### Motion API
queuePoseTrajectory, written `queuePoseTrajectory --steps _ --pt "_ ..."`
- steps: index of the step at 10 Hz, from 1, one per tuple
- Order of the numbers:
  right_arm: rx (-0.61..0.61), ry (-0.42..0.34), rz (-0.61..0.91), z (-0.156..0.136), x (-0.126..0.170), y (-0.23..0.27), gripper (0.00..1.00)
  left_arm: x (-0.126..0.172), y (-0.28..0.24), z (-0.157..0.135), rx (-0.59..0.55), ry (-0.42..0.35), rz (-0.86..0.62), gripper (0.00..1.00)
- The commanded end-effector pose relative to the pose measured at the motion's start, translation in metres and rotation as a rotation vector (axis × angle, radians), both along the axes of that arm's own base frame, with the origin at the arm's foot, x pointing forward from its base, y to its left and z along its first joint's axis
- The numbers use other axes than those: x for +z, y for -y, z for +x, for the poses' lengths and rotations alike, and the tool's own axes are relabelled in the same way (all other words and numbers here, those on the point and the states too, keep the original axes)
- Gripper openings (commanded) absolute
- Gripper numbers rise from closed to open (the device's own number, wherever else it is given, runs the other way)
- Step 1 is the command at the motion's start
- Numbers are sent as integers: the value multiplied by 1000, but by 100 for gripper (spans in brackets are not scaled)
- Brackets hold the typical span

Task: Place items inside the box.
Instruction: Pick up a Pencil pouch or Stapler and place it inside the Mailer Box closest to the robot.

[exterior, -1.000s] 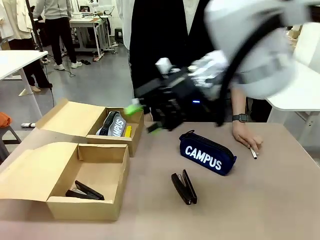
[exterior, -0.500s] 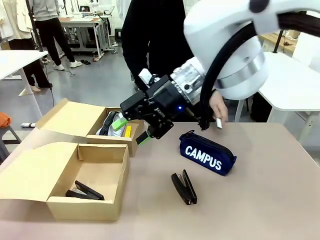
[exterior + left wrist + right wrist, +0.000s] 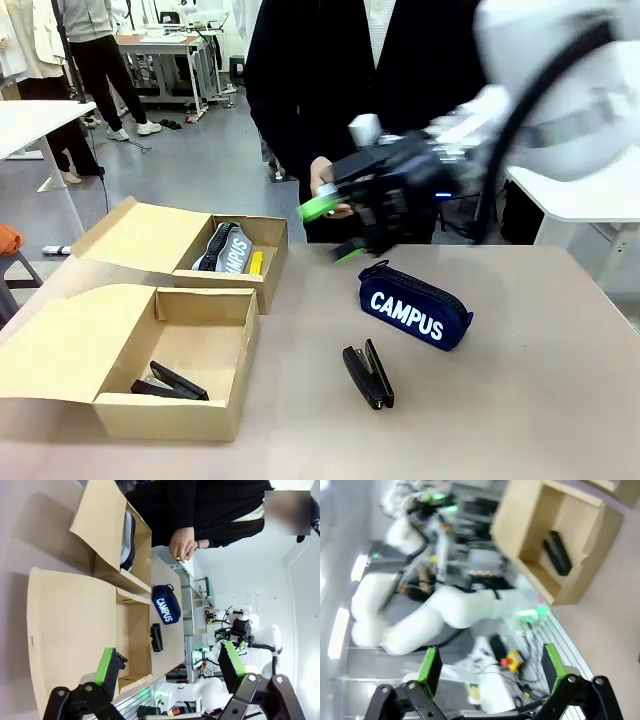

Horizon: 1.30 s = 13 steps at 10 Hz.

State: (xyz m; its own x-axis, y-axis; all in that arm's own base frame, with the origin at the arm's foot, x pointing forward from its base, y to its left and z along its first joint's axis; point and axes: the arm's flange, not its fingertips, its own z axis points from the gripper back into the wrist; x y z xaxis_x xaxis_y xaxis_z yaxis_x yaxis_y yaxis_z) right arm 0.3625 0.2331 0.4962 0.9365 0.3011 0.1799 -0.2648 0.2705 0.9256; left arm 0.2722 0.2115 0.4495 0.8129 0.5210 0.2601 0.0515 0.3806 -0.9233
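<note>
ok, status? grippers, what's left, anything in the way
Both open, empty: right gripper raised over the table, left gripper held off to the side. CAMPUS case and stapler on table, unboxed. Person's hand close by right gripper.

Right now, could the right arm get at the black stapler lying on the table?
Probably yes: the right tool hangs open above the table, and the black stapler lies bare, apart from the navy case.

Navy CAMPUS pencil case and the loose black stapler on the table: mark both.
Navy zip pencil case lettered CAMPUS [image 3: 408,314]: front view, on its lettered side.
Loose black stapler [image 3: 368,377]: front view, middle of its body.
</note>
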Motion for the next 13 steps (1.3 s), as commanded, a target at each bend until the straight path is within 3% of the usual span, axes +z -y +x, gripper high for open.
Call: queuePoseTrajectory --steps 1,4,6,9,10,11,13 --pt "-133 -72 283 -26 -48 124 100 0 2 -1 -2 25 -9 100" --pt "-443 -121 410 -65 -107 227 100 0 2 -1 -2 25 -9 100" --pt "-487 -53 506 -94 -146 266 100 0 2 -1 -2 25 -9 100" --pt "-516 58 363 -162 -169 300 100 0 2 -1 -2 25 -9 100" --pt "-568 56 308 -168 -164 290 100 0 2 -1 -2 25 -9 100" --pt "-530 -14 423 -67 -165 351 100 0 2 -1 -2 25 -9 100" --pt "-530 -14 423 -67 -165 351 100 0 2 -1 -2 25 -9 100"
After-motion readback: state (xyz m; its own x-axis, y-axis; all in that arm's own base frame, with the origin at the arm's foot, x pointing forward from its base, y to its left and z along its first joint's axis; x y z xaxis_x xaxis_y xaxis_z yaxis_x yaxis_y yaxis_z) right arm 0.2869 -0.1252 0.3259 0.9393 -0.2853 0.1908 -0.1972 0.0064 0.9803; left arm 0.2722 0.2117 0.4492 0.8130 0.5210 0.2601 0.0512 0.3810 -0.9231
